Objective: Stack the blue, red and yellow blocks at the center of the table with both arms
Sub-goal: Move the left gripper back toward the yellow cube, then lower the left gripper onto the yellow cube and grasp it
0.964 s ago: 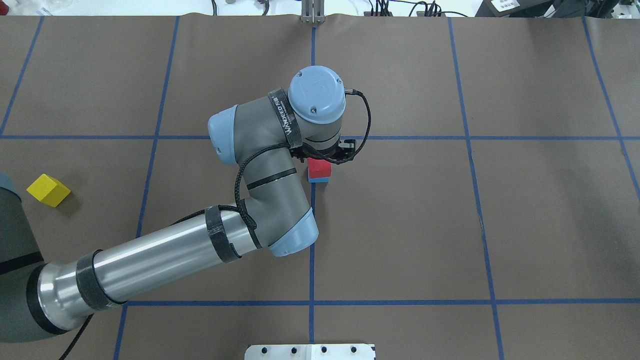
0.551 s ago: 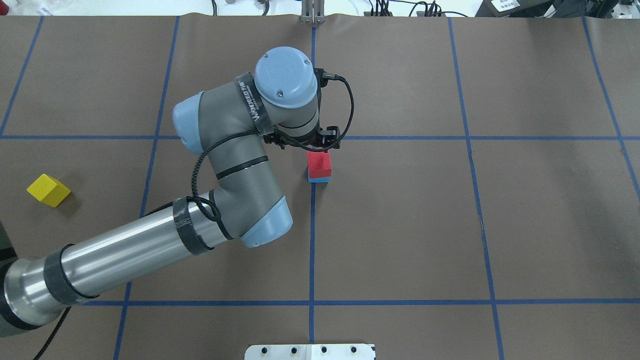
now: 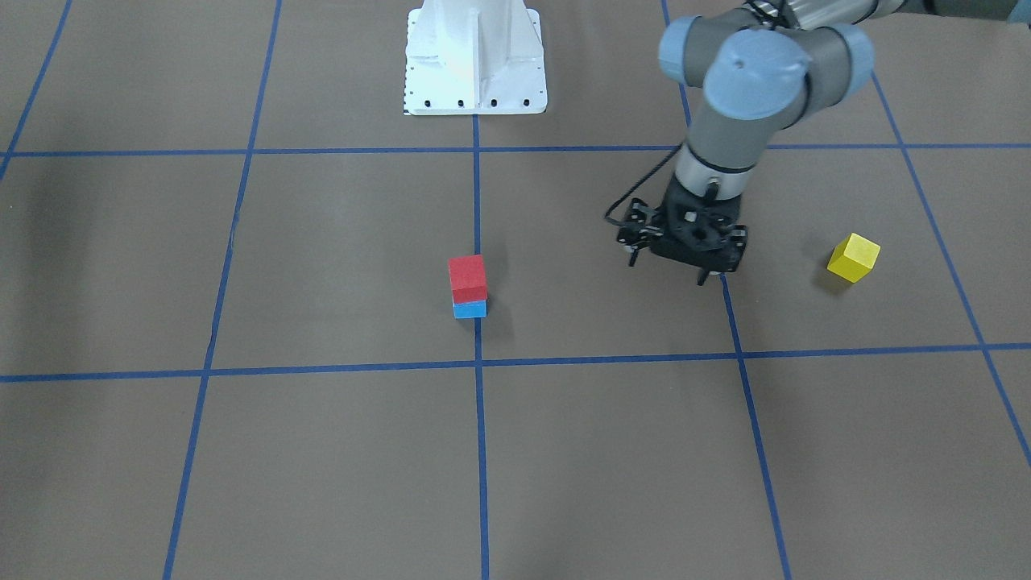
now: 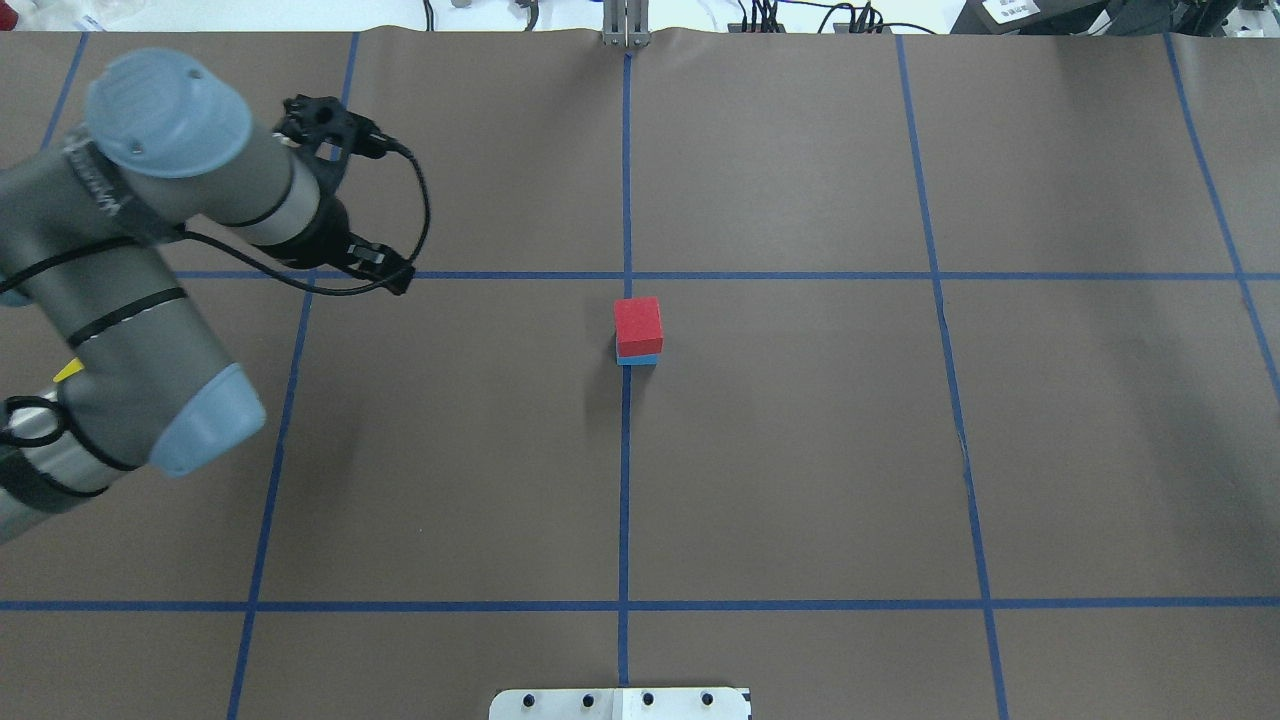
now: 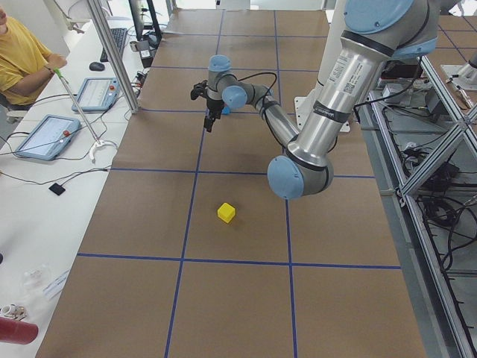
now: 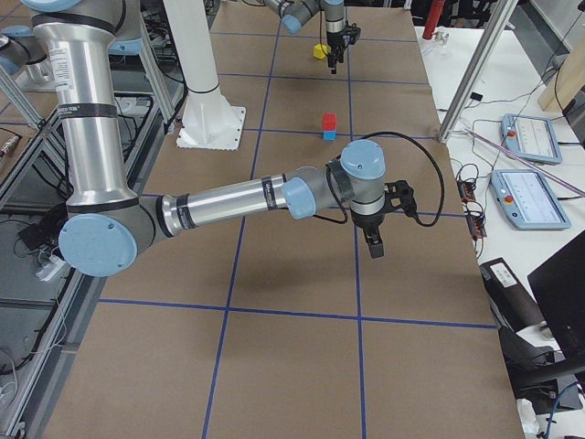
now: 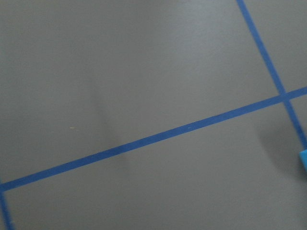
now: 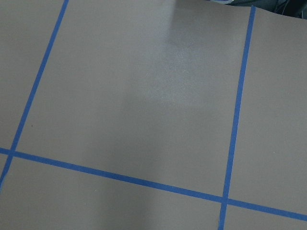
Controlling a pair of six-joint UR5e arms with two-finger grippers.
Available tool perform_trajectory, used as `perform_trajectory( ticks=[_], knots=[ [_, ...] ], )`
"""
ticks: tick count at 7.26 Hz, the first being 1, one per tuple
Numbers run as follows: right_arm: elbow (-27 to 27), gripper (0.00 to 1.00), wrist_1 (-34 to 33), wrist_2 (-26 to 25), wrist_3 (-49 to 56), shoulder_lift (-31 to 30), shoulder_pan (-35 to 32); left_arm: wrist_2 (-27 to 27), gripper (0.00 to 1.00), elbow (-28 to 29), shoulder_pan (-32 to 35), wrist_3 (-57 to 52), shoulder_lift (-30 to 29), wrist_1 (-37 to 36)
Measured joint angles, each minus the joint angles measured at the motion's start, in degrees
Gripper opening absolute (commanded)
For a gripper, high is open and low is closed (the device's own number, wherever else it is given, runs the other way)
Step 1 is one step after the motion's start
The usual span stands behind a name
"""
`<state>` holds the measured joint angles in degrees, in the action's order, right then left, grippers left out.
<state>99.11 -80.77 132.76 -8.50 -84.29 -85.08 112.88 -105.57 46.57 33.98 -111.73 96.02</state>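
Observation:
A red block (image 4: 638, 322) sits on a blue block (image 4: 637, 359) on the table's centre line; the stack also shows in the front-facing view (image 3: 468, 278). A yellow block (image 3: 853, 257) lies alone on the robot's left side; in the overhead view the left arm hides all but a sliver of it (image 4: 68, 370). My left gripper (image 3: 668, 271) is open and empty, above the table between the stack and the yellow block. My right gripper (image 6: 375, 240) shows only in the exterior right view, well off the stack. It is open.
The white robot base (image 3: 474, 56) stands at the table's near edge. Blue tape lines (image 4: 625, 480) grid the brown table. An operator (image 5: 22, 56) and tablets (image 5: 45, 136) are at a side bench beyond the far edge.
My left gripper has drawn back from the red block and swung far to the robot's left, toward the yellow block. The red block stays on the blue one.

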Motion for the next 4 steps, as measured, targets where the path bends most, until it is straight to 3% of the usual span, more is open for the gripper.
perform_trajectory(
  ticks=[2, 4],
  knots=[
    [-0.07, 1.0, 0.05, -0.04, 0.07, 0.02, 0.0, 2.79, 1.0, -2.07, 4.07, -6.83, 16.98, 15.85],
    [-0.18, 1.0, 0.05, -0.05, 0.13, 0.16, 0.0, 8.73, 1.0, -1.21, 8.28, -13.77, 27.92, 26.35]
  ],
)
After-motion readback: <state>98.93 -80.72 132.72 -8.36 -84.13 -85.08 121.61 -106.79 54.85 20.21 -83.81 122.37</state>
